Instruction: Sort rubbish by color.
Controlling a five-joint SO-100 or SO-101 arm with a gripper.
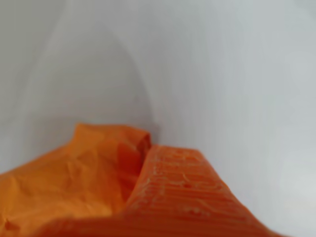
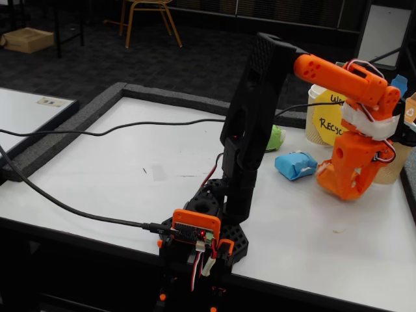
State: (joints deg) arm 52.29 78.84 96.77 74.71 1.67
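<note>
In the wrist view an orange crumpled wad (image 1: 74,182) fills the lower left and presses against one ribbed orange finger (image 1: 187,192) of my gripper (image 1: 133,197). The other finger is hidden behind the paper. In the fixed view the gripper (image 2: 335,185) is down at the white table on the right, jaws drawn in, and the orange wad cannot be told from the orange gripper body. A blue wad (image 2: 296,164) with white tape lies just left of the gripper. A green wad (image 2: 276,138) peeks out from behind the black upper arm.
A yellow sign (image 2: 327,119) leans on a beige cup behind the gripper, and another cup (image 2: 396,166) stands at the far right. A black cable (image 2: 97,132) crosses the table's left half. The arm's base (image 2: 208,227) sits at the front edge.
</note>
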